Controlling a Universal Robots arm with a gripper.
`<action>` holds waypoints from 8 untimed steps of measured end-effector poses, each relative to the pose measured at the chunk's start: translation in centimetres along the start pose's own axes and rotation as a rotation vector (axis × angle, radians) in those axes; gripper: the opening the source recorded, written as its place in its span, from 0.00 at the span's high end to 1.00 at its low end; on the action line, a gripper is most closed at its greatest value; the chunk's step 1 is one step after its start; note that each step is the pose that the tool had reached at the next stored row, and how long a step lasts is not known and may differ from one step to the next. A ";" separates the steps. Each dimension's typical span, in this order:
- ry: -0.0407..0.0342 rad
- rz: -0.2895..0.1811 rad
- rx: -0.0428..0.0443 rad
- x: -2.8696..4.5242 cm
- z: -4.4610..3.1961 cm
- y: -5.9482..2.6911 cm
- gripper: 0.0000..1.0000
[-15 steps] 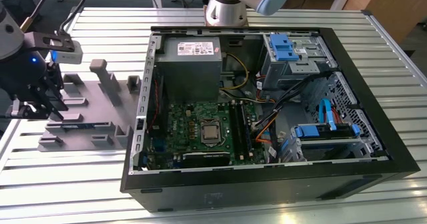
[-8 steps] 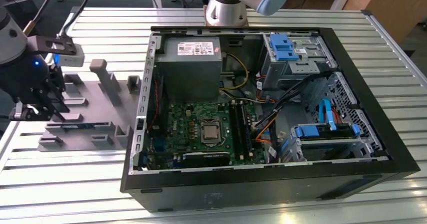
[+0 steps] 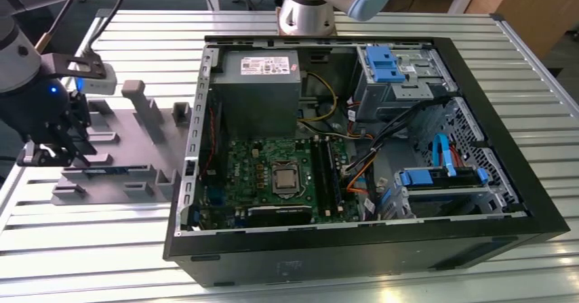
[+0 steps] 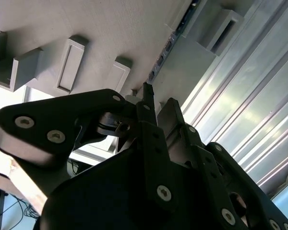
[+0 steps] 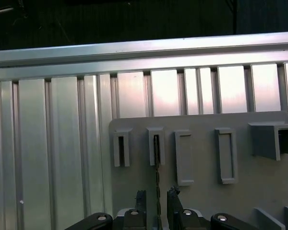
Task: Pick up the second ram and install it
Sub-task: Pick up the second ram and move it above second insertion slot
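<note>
First wrist view is showing the black two-fingered end effector (image 5: pixel 156 192) standing open, its fingers (image 5: pixel 141 203) sitting on either side of the second ram (image 5: pixel 157 163), a slim dark circuit-board stick seen edge-on, with a narrow gap showing on each side of it. The stick is standing on its long edge in a slotted block of the flat grey plastic tray (image 5: pixel 201 201) and running from that slot down between the fingers. In the second wrist view the fingertips (image 4: pixel 146 101) are hanging just short of the same stick (image 4: pixel 169 45), which is standing in the tray's slot. In the exterior view the end effector (image 3: pixel 53 150) is hovering over the tray (image 3: pixel 100 123) on the ribbed aluminium worktop (image 3: pixel 91 249), at the exterior view's left of the open black computer case (image 3: pixel 506 113) with its green motherboard (image 3: pixel 262 174).
</note>
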State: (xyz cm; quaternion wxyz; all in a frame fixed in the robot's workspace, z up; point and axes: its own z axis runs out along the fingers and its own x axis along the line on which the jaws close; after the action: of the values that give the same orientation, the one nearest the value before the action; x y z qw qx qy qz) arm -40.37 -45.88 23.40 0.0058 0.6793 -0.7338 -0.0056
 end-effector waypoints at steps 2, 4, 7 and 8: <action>0.0000 0.000 -0.0001 0.00 0.20 0.00 0.69; 0.0000 0.000 0.0000 0.00 0.43 -0.01 0.69; 0.0001 0.000 -0.0001 0.00 0.73 -0.01 0.69; 0.0000 0.000 0.0000 0.00 0.84 -0.02 0.69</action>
State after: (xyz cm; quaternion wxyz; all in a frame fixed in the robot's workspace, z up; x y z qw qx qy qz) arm -40.37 -45.88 22.56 0.0058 0.6793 -0.7338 -0.0056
